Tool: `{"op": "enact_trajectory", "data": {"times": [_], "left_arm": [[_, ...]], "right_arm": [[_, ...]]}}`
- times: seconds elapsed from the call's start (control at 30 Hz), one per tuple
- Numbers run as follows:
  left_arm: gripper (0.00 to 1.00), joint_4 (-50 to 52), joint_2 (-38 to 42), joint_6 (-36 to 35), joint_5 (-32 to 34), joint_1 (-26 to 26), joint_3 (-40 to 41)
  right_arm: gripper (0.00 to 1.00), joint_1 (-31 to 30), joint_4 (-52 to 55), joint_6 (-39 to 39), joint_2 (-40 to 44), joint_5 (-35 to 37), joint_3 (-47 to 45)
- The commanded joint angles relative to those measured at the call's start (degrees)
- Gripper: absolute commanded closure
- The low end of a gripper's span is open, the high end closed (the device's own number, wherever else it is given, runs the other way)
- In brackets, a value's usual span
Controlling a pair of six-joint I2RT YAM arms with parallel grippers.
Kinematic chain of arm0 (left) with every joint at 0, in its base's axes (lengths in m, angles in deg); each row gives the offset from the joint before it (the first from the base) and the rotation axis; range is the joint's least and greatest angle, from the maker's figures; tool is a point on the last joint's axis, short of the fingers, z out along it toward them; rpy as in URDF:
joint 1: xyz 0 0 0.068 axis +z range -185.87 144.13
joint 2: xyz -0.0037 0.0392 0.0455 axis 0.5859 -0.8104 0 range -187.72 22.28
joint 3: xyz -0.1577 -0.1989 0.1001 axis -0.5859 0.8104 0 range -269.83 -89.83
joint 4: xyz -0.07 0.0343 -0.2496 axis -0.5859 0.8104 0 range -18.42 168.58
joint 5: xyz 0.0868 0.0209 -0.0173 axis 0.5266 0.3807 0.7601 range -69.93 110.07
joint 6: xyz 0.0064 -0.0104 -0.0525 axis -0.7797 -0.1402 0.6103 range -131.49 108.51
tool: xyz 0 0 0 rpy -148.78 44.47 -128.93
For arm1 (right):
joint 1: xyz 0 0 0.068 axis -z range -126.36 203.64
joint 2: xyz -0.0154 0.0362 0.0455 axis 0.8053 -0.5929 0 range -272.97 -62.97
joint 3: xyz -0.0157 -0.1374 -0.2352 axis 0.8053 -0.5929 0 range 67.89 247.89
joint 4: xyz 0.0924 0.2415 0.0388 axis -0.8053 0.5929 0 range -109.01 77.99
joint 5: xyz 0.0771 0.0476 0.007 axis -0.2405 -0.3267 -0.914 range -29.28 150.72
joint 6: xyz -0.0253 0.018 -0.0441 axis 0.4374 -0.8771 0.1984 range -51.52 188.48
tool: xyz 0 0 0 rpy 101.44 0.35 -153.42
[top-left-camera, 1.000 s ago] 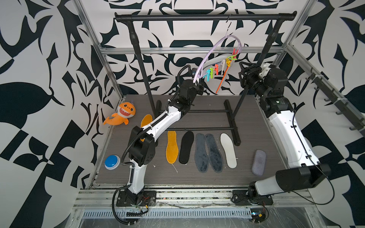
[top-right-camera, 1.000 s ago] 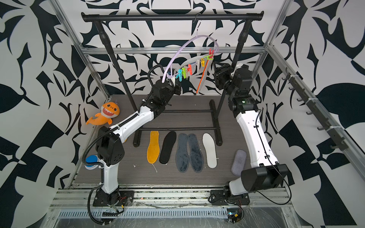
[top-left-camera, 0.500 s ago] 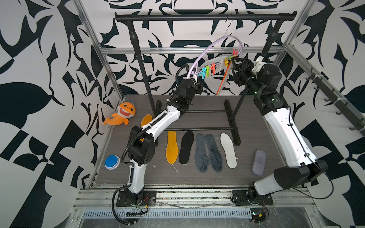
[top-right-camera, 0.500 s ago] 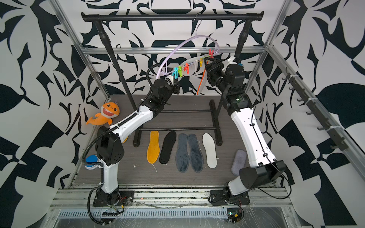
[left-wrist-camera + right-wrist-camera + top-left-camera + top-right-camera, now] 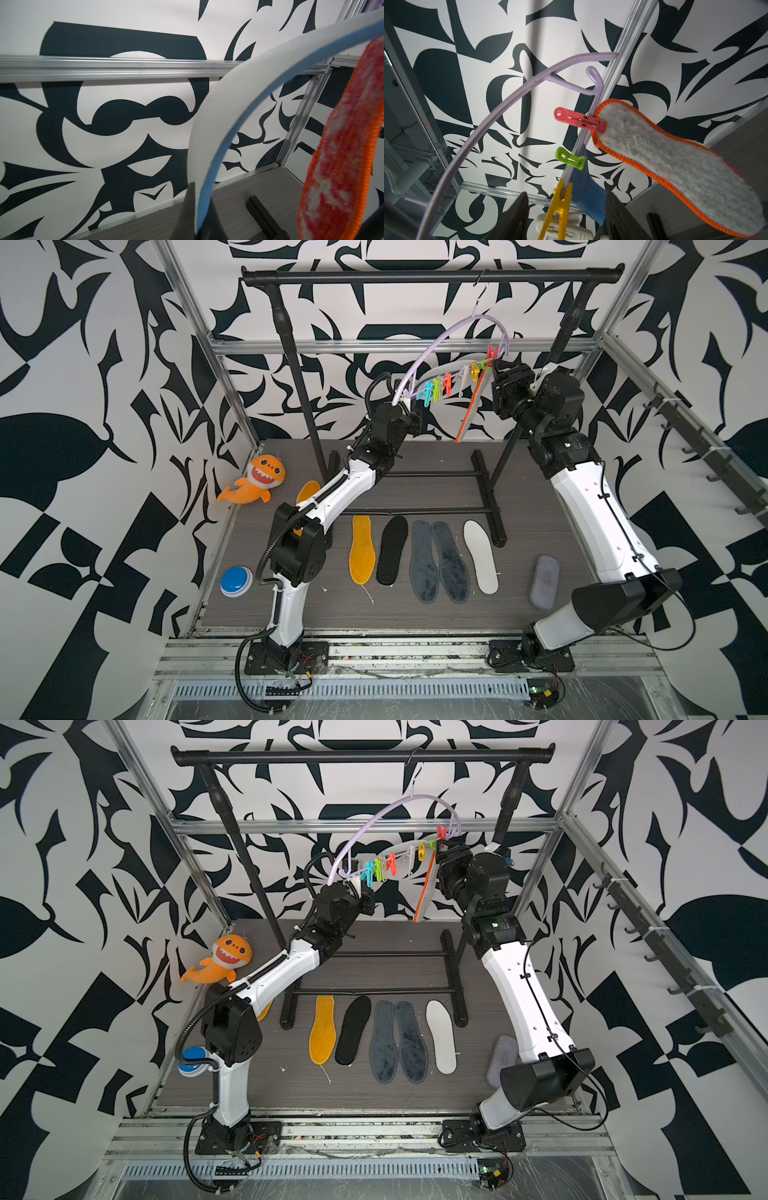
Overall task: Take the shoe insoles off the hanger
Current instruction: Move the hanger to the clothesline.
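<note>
The left gripper (image 5: pixel 197 220) is pinching the white insole (image 5: pixel 207 128) and bending it away from the lilac hanger (image 5: pixel 500 108). The right gripper (image 5: pixel 566 195), jaws spread, is probably needing to squeeze the green peg (image 5: pixel 570 160) next.

Tilted lilac hanger (image 5: pixel 529 84) — two insoles (image 5: pixel 675 166) pegged, six laid flat.
</note>
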Motion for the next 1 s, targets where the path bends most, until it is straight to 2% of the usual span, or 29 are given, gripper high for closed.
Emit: {"op": "enact_trajectory", "data": {"times": [0.0, 0.2, 0.33, 0.47, 0.97], "left_arm": [[1.0, -1.8, -1.91, 1.15, -1.71, 0.71, -3.36], [1.0, -2.8, -4.13, 2.27, -3.09, 1.69, -6.17], [1.0, -5.18, -2.76, 3.65, -3.51, 2.83, -3.25], [1.0, -6.71, -0.99, 4.3, -4.13, 3.95, -0.55], [1.0, -9.07, 4.41, 4.98, -4.69, 6.48, 6.21]], "right_arm": [[0.39, -1.04, -4.35, -1.04, 0.44, 2.31, 1.22], [0.43, -2.98, -4.54, -0.17, -0.39, 2.93, 2.19], [0.43, -4.58, -3.93, 1.54, -0.07, 4.79, 1.77], [0.38, -5.57, -4.78, 1.83, -0.21, 6.4, 1.67], [0.54, -14.14, -0.36, 3.77, -15.11, 3.39, 20.96]]}}
